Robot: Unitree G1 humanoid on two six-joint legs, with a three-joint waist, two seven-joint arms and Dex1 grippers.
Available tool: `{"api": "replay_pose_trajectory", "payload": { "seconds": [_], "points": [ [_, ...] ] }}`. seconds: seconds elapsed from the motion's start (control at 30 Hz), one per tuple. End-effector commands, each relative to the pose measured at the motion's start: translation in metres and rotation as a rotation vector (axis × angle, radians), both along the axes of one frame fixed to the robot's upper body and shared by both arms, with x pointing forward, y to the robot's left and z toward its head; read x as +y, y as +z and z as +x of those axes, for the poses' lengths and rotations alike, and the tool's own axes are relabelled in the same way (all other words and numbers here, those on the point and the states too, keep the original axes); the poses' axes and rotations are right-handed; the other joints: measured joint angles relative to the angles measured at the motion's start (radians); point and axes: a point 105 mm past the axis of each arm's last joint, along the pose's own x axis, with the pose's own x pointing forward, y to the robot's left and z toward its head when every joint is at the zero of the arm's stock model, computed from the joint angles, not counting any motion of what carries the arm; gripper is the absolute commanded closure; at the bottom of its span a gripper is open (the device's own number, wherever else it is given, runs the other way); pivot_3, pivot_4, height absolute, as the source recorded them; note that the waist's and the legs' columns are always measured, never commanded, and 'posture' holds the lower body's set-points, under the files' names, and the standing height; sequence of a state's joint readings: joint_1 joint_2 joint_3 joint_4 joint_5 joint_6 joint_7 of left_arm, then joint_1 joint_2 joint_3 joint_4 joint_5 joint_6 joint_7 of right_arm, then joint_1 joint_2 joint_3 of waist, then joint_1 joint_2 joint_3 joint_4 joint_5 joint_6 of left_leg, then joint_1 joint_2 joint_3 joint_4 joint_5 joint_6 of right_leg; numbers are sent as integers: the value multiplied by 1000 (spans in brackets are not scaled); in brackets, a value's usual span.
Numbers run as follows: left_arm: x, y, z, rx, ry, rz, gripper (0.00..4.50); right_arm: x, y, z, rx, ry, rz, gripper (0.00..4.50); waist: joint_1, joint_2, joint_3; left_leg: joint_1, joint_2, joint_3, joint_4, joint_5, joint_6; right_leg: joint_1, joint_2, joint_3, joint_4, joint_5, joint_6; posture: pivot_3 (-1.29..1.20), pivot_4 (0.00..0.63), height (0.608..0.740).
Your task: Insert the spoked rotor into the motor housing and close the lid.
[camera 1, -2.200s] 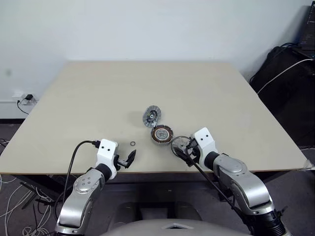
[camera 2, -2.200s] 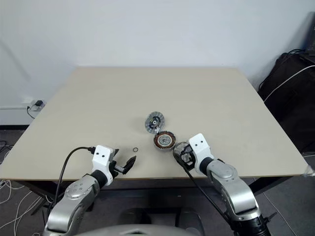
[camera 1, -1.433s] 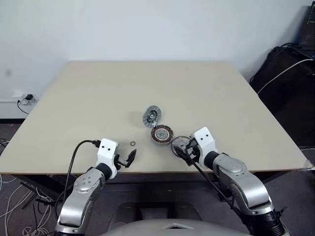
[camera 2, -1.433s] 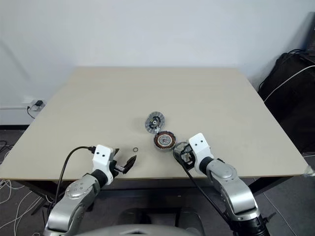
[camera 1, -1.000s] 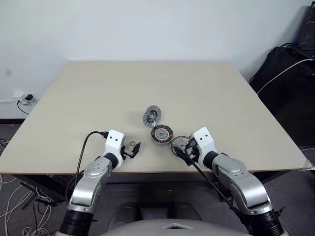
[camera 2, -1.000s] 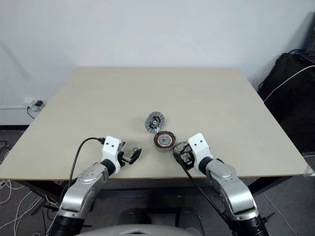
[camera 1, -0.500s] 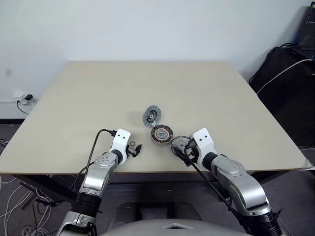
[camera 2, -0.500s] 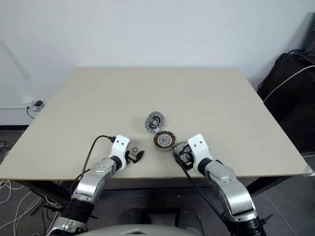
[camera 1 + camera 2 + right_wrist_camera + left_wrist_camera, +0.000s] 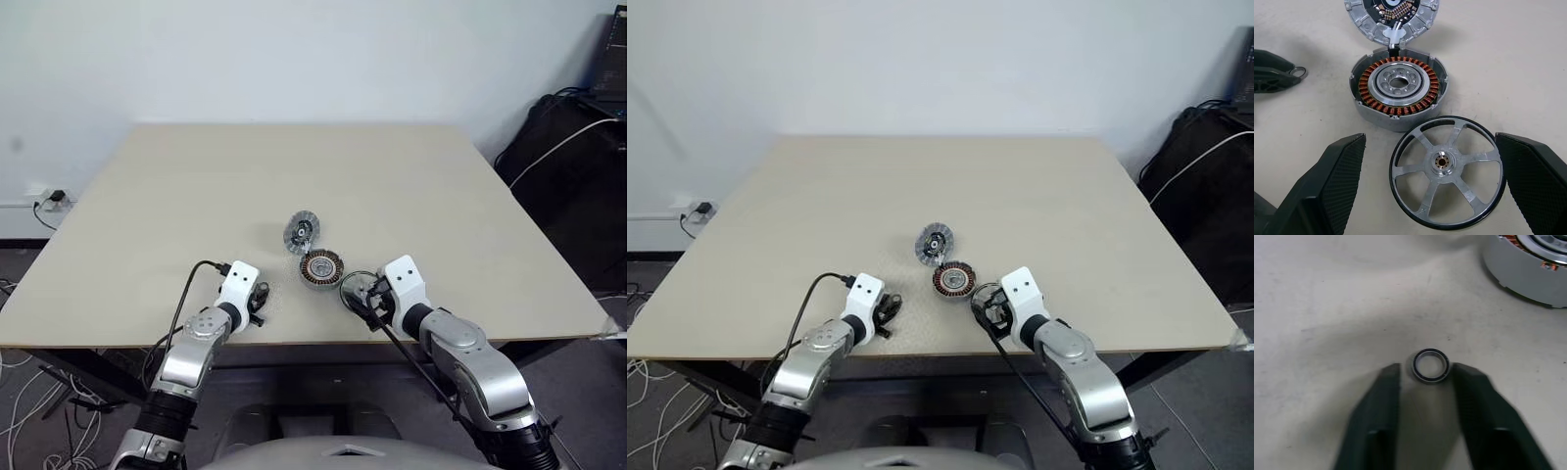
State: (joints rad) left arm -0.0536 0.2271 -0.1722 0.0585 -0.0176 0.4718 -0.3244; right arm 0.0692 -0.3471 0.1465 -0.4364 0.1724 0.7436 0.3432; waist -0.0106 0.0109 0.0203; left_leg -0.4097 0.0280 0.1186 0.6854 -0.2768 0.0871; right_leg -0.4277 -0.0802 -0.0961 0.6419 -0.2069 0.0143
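The motor housing sits open on the table, copper windings ringing its pale centre. The lid leans against its far side, inner face showing. The spoked rotor lies flat in front of the housing, between the wide-apart fingers of my right gripper, which is open and not touching it. My left gripper is low over the table with a small metal ring between its fingertips. Its fingers stand close on either side of the ring, with a slim gap on one side. The ring rests on the table.
The table is pale wood, and its front edge runs just this side of both grippers. Dark bags and cables stand beyond the right edge. A wall socket sits low on the left.
My left arm reached forward and to the right, sank to the small ring, and its fingers narrowed around it. The right arm, rotor, housing and lid have not moved.
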Motion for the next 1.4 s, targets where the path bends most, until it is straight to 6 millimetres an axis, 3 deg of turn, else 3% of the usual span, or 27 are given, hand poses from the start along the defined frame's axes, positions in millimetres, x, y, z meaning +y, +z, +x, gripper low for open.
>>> {"api": "replay_pose_trajectory", "payload": {
  "seconds": [0.03,0.17,0.33,0.47,0.63,0.97,1.2,1.4],
  "points": [
    [1,0,-2,0,6,24,3737,0,11,6,-48,-3,13,0,0,0,0,0,0,0,0,0,0,0,0,0,0,0,0,0,0,740],
    [1,9,-3,-32,13,3,3737,-1,12,6,-49,-6,12,0,-1,0,0,0,0,0,0,0,0,0,0,0,0,0,0,0,0,740],
    [-12,42,1,-138,5,-103,3737,-3,12,6,-51,-11,10,0,3,-1,1,-1,0,0,0,0,0,-1,-1,0,0,0,-1,0,0,740],
    [-34,71,11,-228,-46,-171,3737,-2,12,7,-49,-8,11,0,5,-1,1,-1,0,-1,0,0,0,-1,-2,0,0,0,-1,0,0,740],
    [-69,91,25,-262,-151,-229,3737,2,13,9,-53,11,12,0,5,-1,1,-1,0,-1,1,0,0,0,0,-1,0,0,0,0,0,740],
    [-112,79,47,-223,-277,-207,3737,0,15,10,-71,-9,11,0,3,-2,1,-2,-1,0,2,2,4,3,8,-1,0,0,1,0,0,740],
    [-127,64,59,-190,-293,-205,3737,-3,17,8,-82,-34,13,0,3,-3,2,-3,-1,0,4,1,4,1,4,-1,0,1,2,0,0,740],
    [-126,48,62,-150,-282,-153,3737,-6,18,7,-90,-55,13,0,3,-3,2,-4,-1,0,4,1,6,1,3,-1,0,1,2,0,0,740]
  ]
}}
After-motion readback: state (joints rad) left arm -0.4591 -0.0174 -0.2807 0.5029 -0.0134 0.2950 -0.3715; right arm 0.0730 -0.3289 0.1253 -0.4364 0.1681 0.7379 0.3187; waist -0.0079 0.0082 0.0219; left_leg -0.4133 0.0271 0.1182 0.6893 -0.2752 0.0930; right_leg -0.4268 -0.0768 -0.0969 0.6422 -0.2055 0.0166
